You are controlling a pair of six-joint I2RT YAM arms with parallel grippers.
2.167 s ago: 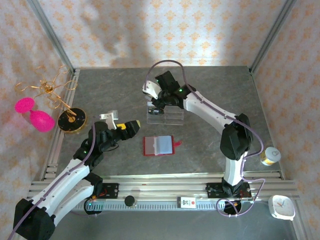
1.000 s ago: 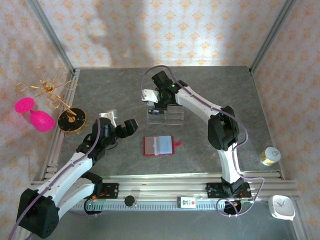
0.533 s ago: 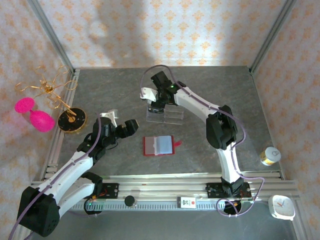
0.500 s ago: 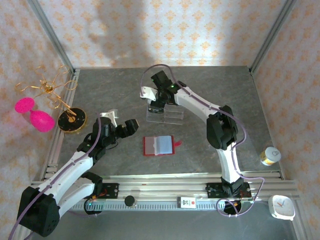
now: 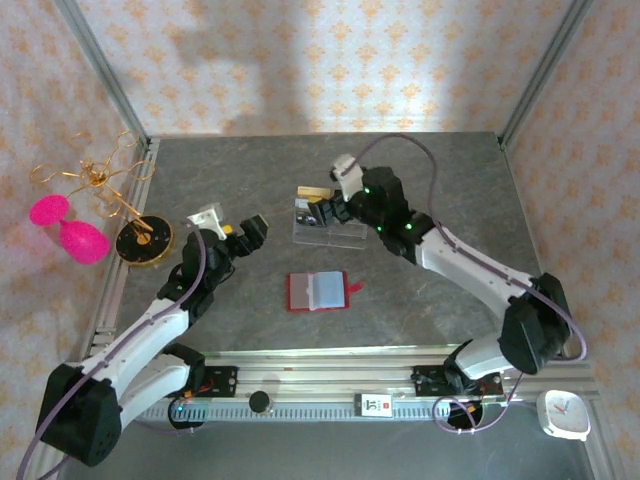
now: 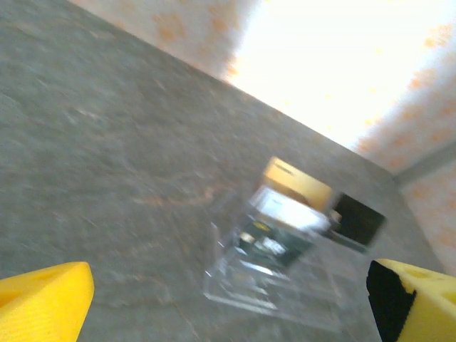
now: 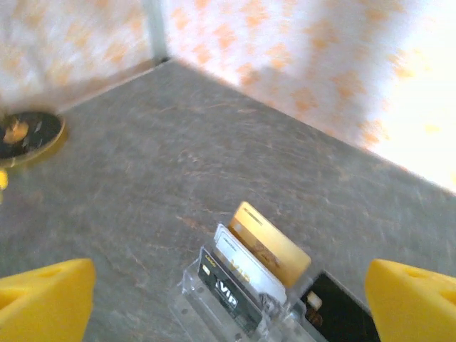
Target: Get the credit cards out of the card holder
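From the top external view we see the card holder (image 5: 318,291) lying open on the grey table (image 5: 440,170), red, with its grey-blue sleeves facing up and its small tab pointing right; it is near the middle, between the two arms and touched by neither. Behind it stands the clear acrylic stand (image 5: 340,232), with a gold card (image 5: 313,192) at its back. The right gripper (image 5: 323,210) hangs just over the stand's left part; the left gripper (image 5: 248,232) sits well to the left of it. A black and gold disc (image 5: 143,241) rests at the table's left edge.

In the left wrist view we find the left gripper (image 6: 231,299) with its yellow fingers (image 6: 44,299) spread wide and nothing between them; the stand (image 6: 285,285) lies ahead, blurred.

In the right wrist view the right gripper (image 7: 228,299) likewise has its jaws wide apart and bare. Below it, upright in the stand's (image 7: 187,303) tiers, are the darker credit card (image 7: 226,291) in front, the whitish credit card (image 7: 251,274) behind it, then the gold card (image 7: 274,246); a glossy black card (image 7: 340,305) lies beside them.
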